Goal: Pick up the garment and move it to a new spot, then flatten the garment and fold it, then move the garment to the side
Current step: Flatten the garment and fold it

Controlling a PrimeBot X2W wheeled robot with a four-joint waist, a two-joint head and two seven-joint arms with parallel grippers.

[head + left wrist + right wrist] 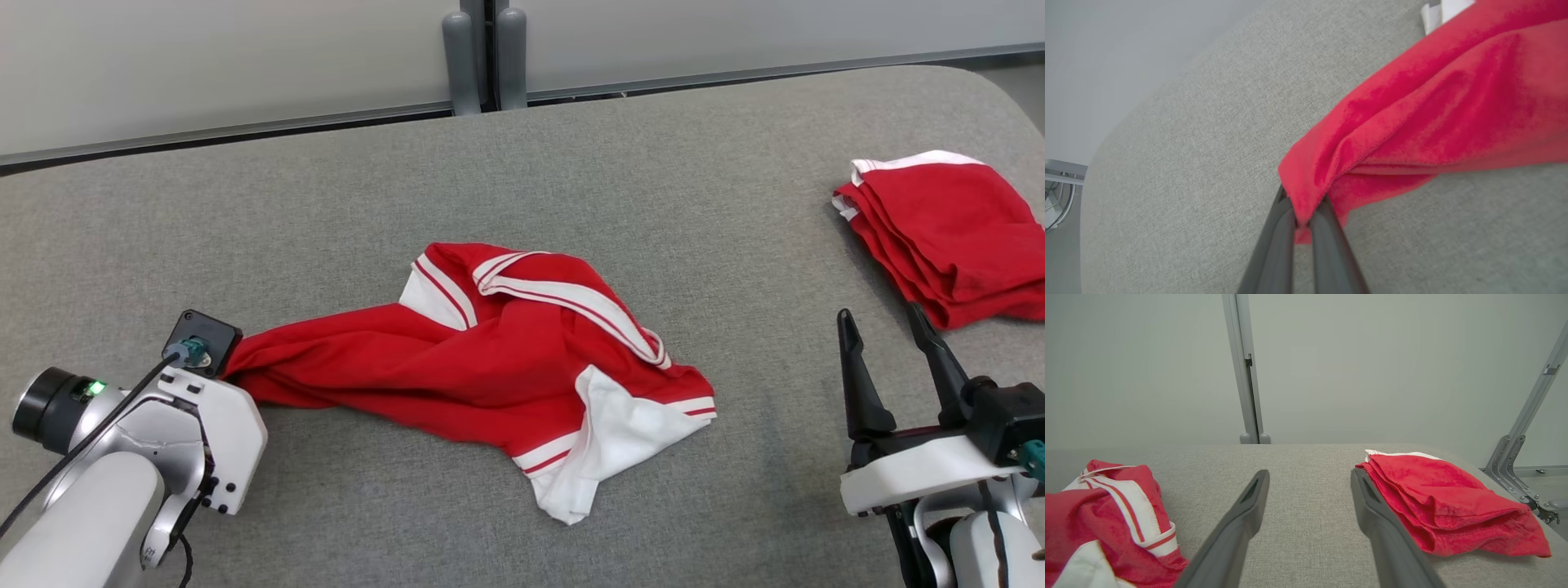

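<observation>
Two hands: left hand (1303, 199) pinching garment (490, 367) corner, grip plain in left wrist view; right hand (878, 312) spread, empty.

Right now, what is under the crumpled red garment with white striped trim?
The grey fabric tabletop shows all round the crumpled red garment, so it lies on that. Its folds cover whatever is beneath. The left gripper pinches its left end.
</observation>
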